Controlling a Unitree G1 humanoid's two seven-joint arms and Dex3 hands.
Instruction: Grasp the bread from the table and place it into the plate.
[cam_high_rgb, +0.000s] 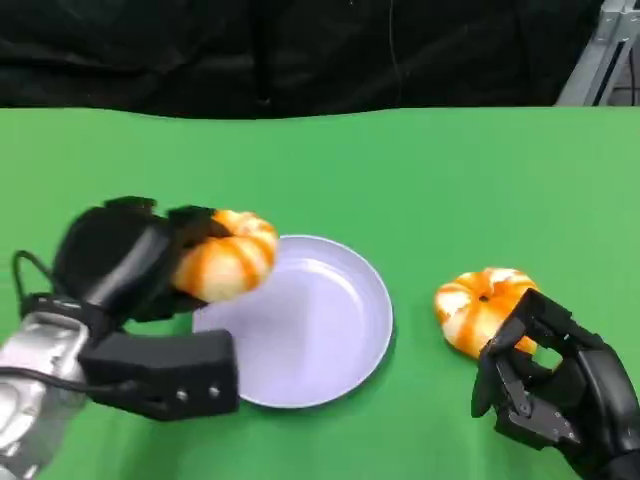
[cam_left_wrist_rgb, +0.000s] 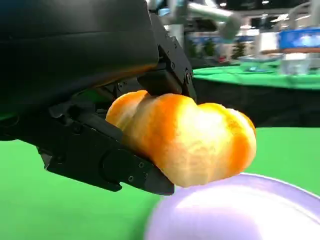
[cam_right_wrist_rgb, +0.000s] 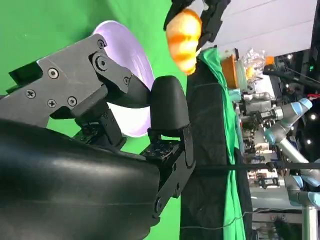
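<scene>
— Green cloth covers the table (cam_high_rgb: 400, 170), with a black curtain (cam_high_rgb: 300, 50) hanging behind it. Where is the bread?

— One bread roll (cam_high_rgb: 228, 255) sits in the left hand (cam_high_rgb: 150, 262), whose fingers are closed around it. The roll hangs above the left rim of the pale purple plate (cam_high_rgb: 310, 320), not touching it in the left wrist view.

— And the other hand?

— The right hand (cam_high_rgb: 545, 385) rests low at the right, fingers curled inward with nothing between them. Just beyond its fingertips a second roll (cam_high_rgb: 482, 308) lies on the cloth, to the right of the plate and apart from it.
</scene>
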